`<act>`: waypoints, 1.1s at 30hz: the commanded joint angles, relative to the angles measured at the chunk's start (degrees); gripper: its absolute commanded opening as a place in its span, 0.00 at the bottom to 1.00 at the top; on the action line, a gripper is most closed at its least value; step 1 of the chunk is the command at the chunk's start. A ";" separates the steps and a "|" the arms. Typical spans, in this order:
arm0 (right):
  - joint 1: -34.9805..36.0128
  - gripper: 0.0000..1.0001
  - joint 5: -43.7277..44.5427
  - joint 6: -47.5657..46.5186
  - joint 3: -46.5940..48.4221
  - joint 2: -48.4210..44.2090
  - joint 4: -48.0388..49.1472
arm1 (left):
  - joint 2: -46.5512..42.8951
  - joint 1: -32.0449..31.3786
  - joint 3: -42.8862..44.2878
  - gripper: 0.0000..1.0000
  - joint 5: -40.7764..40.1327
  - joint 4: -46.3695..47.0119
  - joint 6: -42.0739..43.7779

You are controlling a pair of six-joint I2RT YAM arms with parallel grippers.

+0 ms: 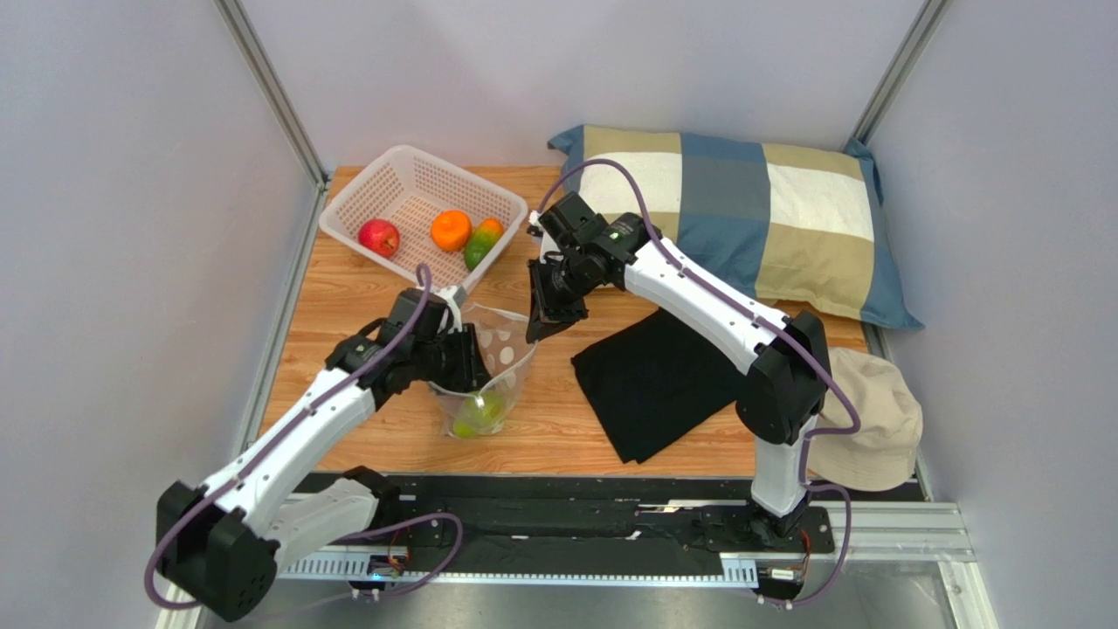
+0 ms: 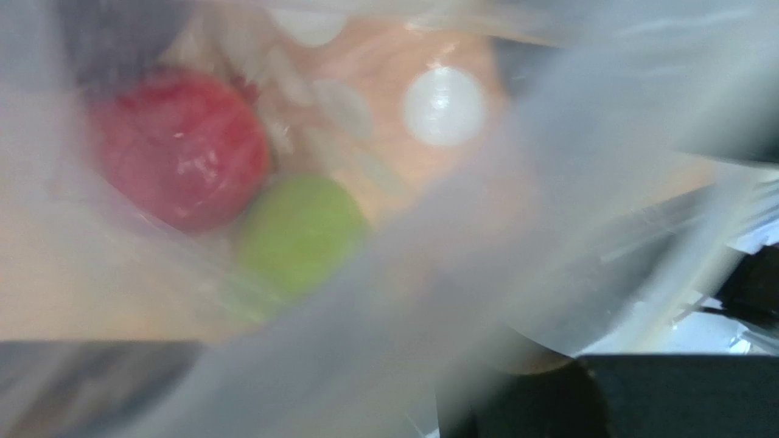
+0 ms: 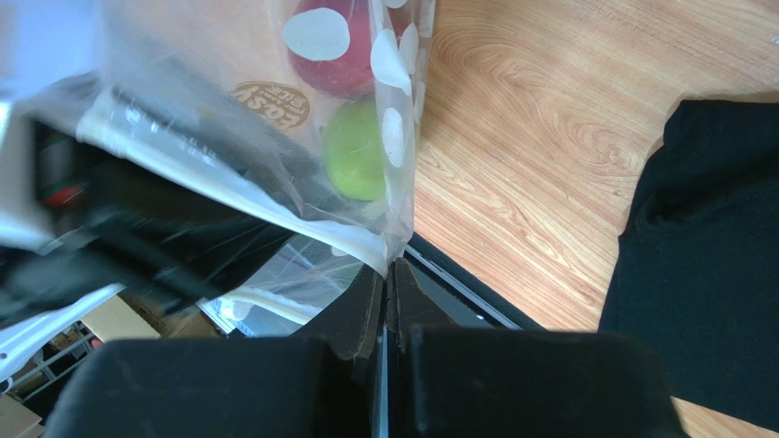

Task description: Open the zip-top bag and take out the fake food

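Observation:
The zip-top bag [image 1: 496, 367], clear with white dots, stands open on the table between my two grippers. My left gripper [image 1: 459, 361] is at its left rim. Plastic fills the left wrist view and partly hides the fingers. My right gripper [image 1: 542, 319] is shut on the bag's right rim corner [image 3: 389, 251], jaws pressed together [image 3: 390, 266]. Inside the bag lie a red fruit [image 3: 329, 59] and a green fruit [image 3: 355, 151], also seen in the left wrist view as red [image 2: 178, 151] and green [image 2: 297, 233].
A white lattice basket [image 1: 423, 168] at the back left holds a red fruit [image 1: 379, 237], an orange one [image 1: 450, 231] and an orange-green one [image 1: 483, 244]. A checked pillow [image 1: 735, 210], a black cloth [image 1: 656, 374] and a beige hat [image 1: 873, 419] lie to the right.

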 commanded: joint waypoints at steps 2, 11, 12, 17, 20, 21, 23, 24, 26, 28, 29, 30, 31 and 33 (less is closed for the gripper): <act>0.00 0.00 1.48 0.47 4.00 -3.92 0.15 | 5.11 -0.02 -1.00 0.42 1.15 0.89 -4.20; -2.54 0.11 -4.74 1.69 22.52 6.70 -0.47 | 9.86 -0.02 -6.36 0.54 12.22 15.56 -8.84; -2.98 0.18 -7.18 2.57 24.12 9.24 -1.08 | 10.82 -0.02 -7.06 0.55 12.66 17.23 -9.72; -5.62 0.55 -7.21 3.46 18.19 5.15 -3.73 | 12.67 -0.02 -5.93 0.65 10.21 17.24 -6.75; -7.81 0.62 -7.82 6.78 4.93 -3.63 1.97 | 14.25 -0.02 -5.58 0.65 11.61 21.10 -6.04; -8.78 0.63 -8.35 8.36 -2.85 -8.35 6.08 | 15.04 -0.02 -5.49 0.65 12.31 23.03 -6.39; -11.75 0.65 -8.88 11.79 -10.19 -12.34 10.23 | 15.83 -0.02 -5.49 0.65 12.84 23.83 -6.66; -12.64 0.66 -9.49 12.33 -13.18 -14.79 13.21 | 16.53 -0.02 -5.40 0.65 13.54 24.36 -6.66; -14.49 0.60 -10.46 12.69 -20.84 -15.52 14.90 | 17.07 -0.02 -5.31 0.66 13.98 24.54 -6.66; -14.76 0.42 -11.07 11.29 -24.18 -13.95 16.31 | 17.77 -0.02 -5.40 0.66 14.77 25.15 -6.75; -14.41 0.37 -10.99 10.76 -24.81 -13.07 17.01 | 17.86 -0.02 -5.14 0.66 14.77 24.98 -6.66; -14.24 0.30 -10.73 10.06 -25.60 -11.49 18.84 | 18.47 -0.02 -4.70 0.67 14.51 24.28 -6.22; -13.97 0.22 -10.38 9.79 -25.87 -10.61 19.30 | 18.82 -0.02 -4.26 0.67 14.25 23.67 -6.04; -13.36 0.16 -9.50 8.65 -25.69 -8.50 20.26 | 20.31 -0.02 -3.12 0.68 13.37 21.91 -5.52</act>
